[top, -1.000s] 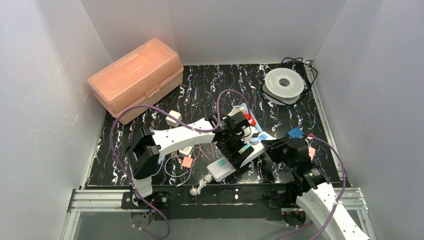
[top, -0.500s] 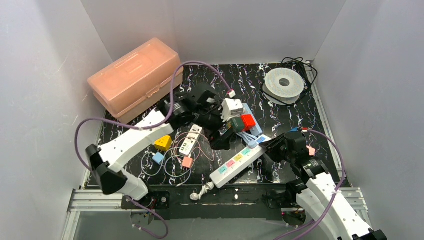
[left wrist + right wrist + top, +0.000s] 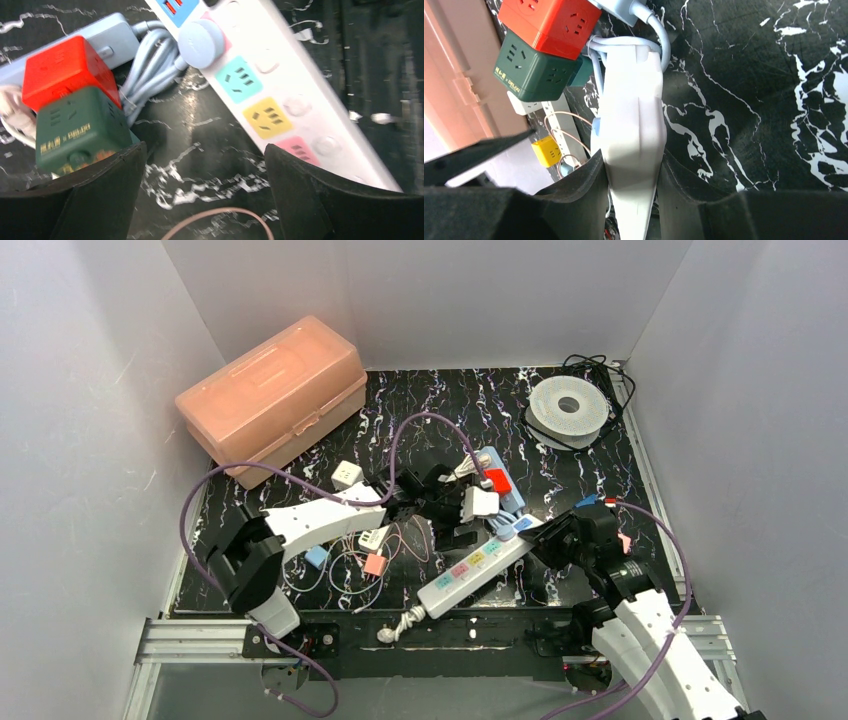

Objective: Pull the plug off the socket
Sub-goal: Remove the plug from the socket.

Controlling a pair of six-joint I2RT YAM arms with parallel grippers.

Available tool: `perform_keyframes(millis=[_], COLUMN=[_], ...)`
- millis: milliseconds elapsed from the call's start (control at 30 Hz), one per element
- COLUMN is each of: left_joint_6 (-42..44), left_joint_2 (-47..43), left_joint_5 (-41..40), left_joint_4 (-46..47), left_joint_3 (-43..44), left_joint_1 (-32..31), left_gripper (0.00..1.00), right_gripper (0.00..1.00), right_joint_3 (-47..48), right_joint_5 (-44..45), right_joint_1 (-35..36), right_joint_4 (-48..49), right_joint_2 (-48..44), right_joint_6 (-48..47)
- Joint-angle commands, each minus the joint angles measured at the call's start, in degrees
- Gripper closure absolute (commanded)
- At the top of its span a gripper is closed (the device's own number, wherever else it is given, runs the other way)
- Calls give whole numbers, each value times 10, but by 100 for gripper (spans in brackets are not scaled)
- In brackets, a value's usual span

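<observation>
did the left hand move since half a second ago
Yes. The left hand has come back toward the near edge, away from the orange box.

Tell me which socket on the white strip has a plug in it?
The one next to the blue USB ports, under the round grey-blue plug. The teal, yellow and pink sockets are empty.

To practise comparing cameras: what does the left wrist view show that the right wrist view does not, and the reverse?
Left wrist only: the teal, yellow and pink sockets, and the open left gripper. Right wrist only: the right gripper clamping the power strip end-on, a yellow cube, the pink box. Both: that strip, the blue plug, red cube, green cube.
</observation>
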Motion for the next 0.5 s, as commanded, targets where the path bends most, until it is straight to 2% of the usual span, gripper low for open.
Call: perform_keyframes(millis=[0, 233, 467], left_joint_6=[103, 187, 233], left_joint_2=[24, 66, 97], left_joint_5=[32, 53, 94], left_joint_4=[167, 345, 407], left_joint_3=[-40, -103, -122], left_joint_1=[-7, -19, -26], left_gripper=[13, 12, 12], right_gripper=[99, 99, 99], right_joint_3=[5, -24, -29], right_joint_5=[-50, -64, -75], right_joint_1=[-2, -4, -8], right_joint_4=[-24, -23, 2], right_joint_2=[-51, -69, -58], right_joint_6=[28, 47, 55])
